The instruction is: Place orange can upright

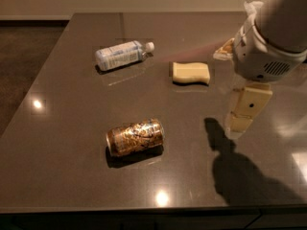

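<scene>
The orange can lies on its side on the dark table, front and centre-left, with its silver top pointing left. My gripper hangs under the white wrist housing at the right, above the table. It is well to the right of the can and a little farther back, and it holds nothing that I can see. Its shadow falls on the table to the lower right of the can.
A clear plastic bottle with a white cap lies on its side at the back left. A yellow sponge lies at the back centre. A container at the back right is mostly hidden behind my arm. The table's front edge is close to the can.
</scene>
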`<state>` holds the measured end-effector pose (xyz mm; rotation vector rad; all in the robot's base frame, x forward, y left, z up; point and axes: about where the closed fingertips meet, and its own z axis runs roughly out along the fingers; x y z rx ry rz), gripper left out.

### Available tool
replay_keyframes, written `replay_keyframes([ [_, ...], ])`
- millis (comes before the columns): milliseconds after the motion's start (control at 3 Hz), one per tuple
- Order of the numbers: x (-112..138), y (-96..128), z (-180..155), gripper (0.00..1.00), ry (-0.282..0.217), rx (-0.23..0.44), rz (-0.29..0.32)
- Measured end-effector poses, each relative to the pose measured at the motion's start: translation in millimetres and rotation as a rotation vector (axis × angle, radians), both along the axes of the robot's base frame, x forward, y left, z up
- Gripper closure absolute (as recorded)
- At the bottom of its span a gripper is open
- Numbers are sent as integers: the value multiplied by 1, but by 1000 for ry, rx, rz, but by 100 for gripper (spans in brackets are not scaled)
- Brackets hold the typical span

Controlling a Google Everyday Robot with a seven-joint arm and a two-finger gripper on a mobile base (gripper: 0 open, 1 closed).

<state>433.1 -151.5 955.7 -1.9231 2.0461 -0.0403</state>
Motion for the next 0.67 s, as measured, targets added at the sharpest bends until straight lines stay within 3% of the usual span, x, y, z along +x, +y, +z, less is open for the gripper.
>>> replay_keyframes([
  [333,-5,30,-12,0,13,10,95],
  [667,-20,88,-34,0,27,-8,284],
])
